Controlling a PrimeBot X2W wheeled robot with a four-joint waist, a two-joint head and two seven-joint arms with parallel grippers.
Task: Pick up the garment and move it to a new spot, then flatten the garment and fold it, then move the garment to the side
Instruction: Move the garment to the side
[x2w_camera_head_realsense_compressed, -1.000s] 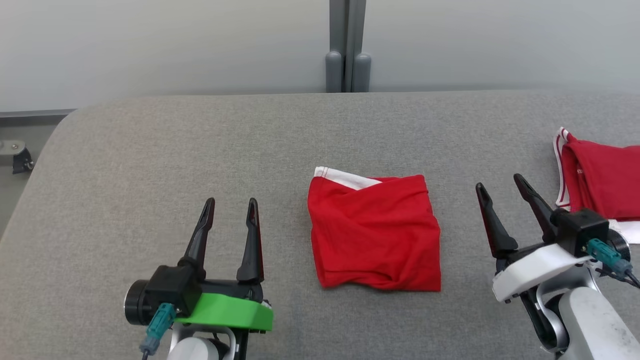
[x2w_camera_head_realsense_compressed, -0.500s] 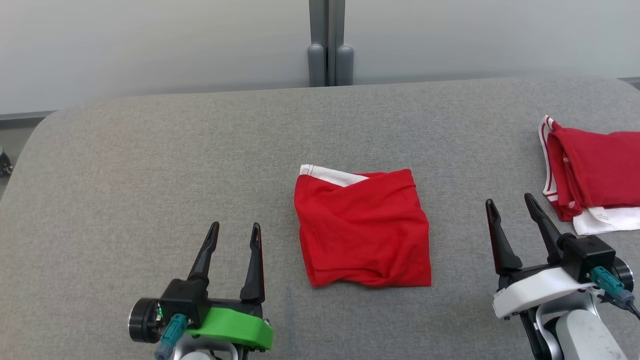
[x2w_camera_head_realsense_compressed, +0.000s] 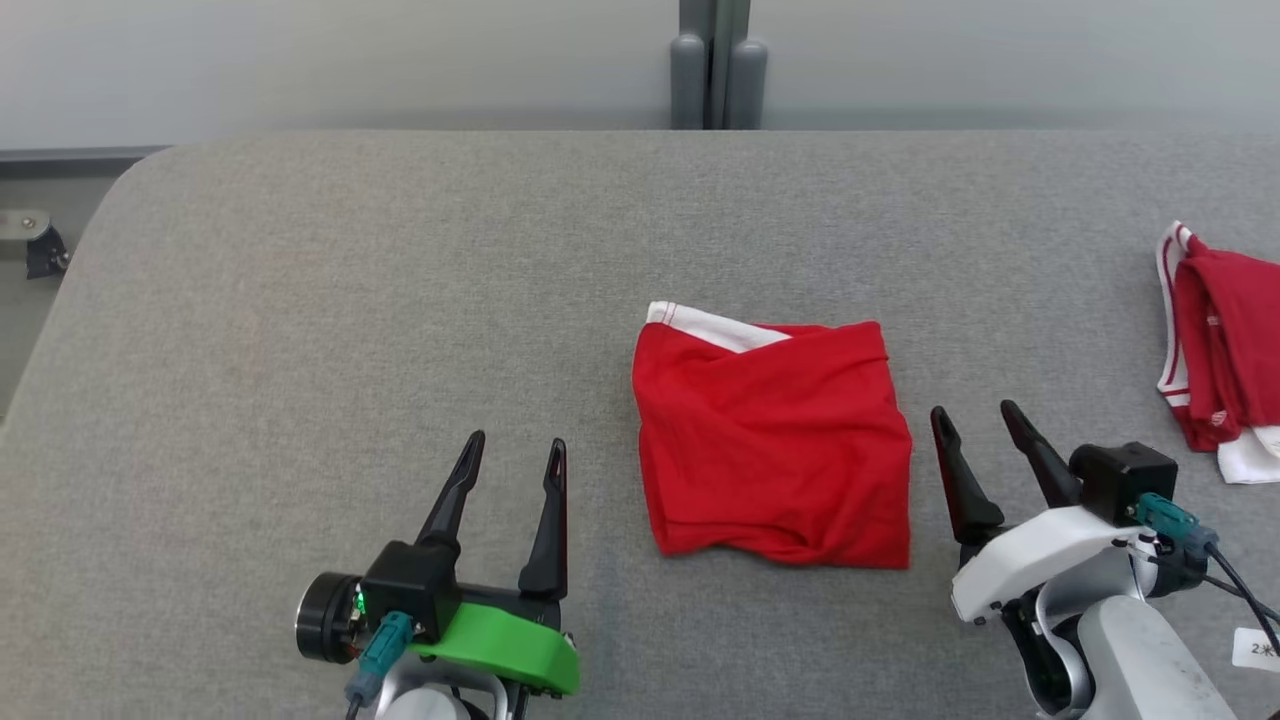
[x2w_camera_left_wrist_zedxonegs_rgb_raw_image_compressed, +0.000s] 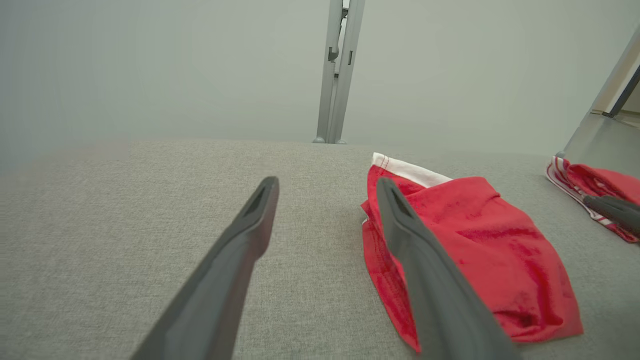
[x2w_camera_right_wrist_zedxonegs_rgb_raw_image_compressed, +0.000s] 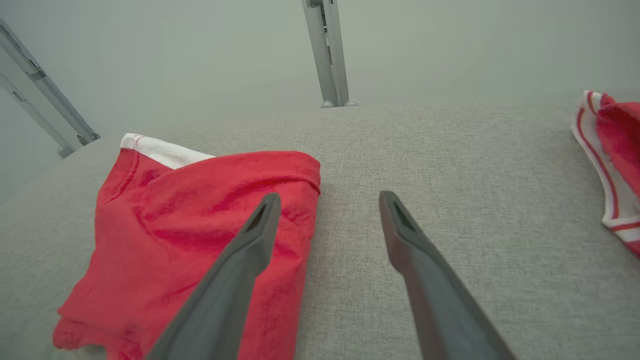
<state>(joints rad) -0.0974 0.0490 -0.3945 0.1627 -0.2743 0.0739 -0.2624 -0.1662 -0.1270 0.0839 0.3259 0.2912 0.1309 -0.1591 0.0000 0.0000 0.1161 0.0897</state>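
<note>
A red garment with a white trimmed band at its far left corner lies folded into a rough square on the grey padded table. The left wrist view has the garment to the right of its fingers, the right wrist view has the garment at the left. My left gripper stands open to the left of it, nothing between its fingers. Just off the garment's right edge, my right gripper is open and empty too. Neither gripper touches the cloth.
A second pile of red and white clothing lies at the table's right edge, also in the right wrist view. A grey post stands against the pale wall behind the table. The table's rounded left corner drops off to the floor.
The head camera has swung, shifting the whole picture right since half a second ago. Both grippers stay open and empty beside the folded garment, the right one now closer to its edge.
</note>
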